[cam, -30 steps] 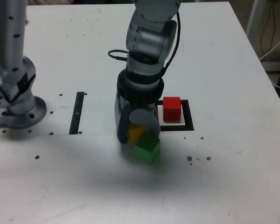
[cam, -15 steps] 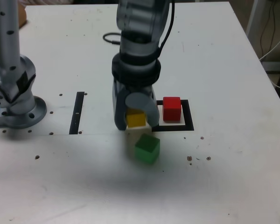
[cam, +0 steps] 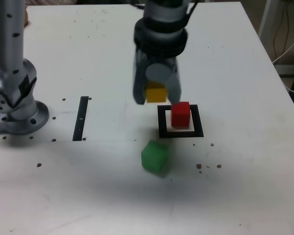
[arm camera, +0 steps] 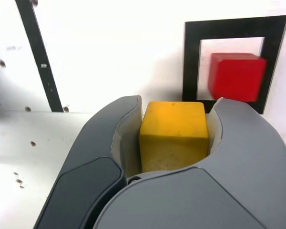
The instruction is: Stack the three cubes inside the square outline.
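yellow cube: the small matte yellow block (cam: 155, 93) is pinched between the two grey jaws of the arm's gripper (cam: 157, 94) and hangs clear of the table. Wrist view shows the jaws hugging both its sides (arm camera: 174, 133), so it's a solid grab.
red cube: the matte red block (cam: 181, 114) sits inside the flat black square outline (cam: 162, 121) with the white middle. Looks like it's the base of the stack.
why the yellow is up there: my guess is it's carried high so it can clear the red one and come down on top.
green cube: the matte green block (cam: 154, 157) is on the white table (cam: 245, 186), near the outline but outside it, untouched. Probably goes last.
changed since a second ago: the gripper was low by the green block with the yellow at table level. Now it's lifted and swung toward the outline. Green looks blurry too.
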Available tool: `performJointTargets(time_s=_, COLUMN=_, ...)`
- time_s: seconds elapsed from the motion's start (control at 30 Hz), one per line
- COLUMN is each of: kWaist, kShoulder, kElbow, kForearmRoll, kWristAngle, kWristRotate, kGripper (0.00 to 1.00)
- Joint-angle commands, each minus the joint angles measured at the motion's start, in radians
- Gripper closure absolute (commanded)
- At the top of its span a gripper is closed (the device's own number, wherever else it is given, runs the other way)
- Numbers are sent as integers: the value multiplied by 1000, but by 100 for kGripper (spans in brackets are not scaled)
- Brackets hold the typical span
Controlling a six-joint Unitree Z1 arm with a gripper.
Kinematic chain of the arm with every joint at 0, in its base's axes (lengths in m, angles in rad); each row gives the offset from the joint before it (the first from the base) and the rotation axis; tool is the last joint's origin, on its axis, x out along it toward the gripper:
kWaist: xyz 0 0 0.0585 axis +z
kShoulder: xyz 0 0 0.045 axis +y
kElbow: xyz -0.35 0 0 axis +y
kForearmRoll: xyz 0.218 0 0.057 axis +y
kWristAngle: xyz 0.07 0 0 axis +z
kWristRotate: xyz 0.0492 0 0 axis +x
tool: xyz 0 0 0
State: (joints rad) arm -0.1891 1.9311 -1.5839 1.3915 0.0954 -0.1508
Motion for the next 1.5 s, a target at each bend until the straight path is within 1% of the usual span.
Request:
performJointTargets(time_s=0.0, kWaist=18, kShoulder=15, kElbow=-28, kForearmRoll=6, kWristAngle=-3, kWristRotate=55, kGripper=63)
performJointTargets(time_s=0.17, kWaist=61, kShoulder=39, kElbow=-70, kForearmRoll=10, kWristAngle=-8, kWristRotate=151, kGripper=63)
performJointTargets(time_s=0.3, kWaist=91, kShoulder=68, kElbow=-76, kForearmRoll=11, kWristAngle=-35, kWristRotate=173, kGripper=63)
performJointTargets(time_s=0.4, kWaist=101, kShoulder=90, kElbow=-83, kForearmRoll=11, kWristAngle=-55, kWristRotate=170, kGripper=63)
performJointTargets(time_s=0.63, kWaist=101, kShoulder=130, kElbow=-108, kForearmRoll=13, kWristAngle=-80, kWristRotate=103, kGripper=63)
performJointTargets(time_s=0.73, kWaist=100, kShoulder=134, kElbow=-122, kForearmRoll=14, kWristAngle=-79, kWristRotate=75, kGripper=63)
performJointTargets(time_s=0.87, kWaist=99, kShoulder=135, kElbow=-133, kForearmRoll=10, kWristAngle=-68, kWristRotate=61, kGripper=63)
performJointTargets(time_s=1.17, kWaist=100, kShoulder=146, kElbow=-127, kForearmRoll=-4, kWristAngle=-58, kWristRotate=76, kGripper=63)
performJointTargets(time_s=1.47, kWaist=103, kShoulder=167, kElbow=-121, kForearmRoll=-27, kWristAngle=-61, kWristRotate=83, kGripper=63)
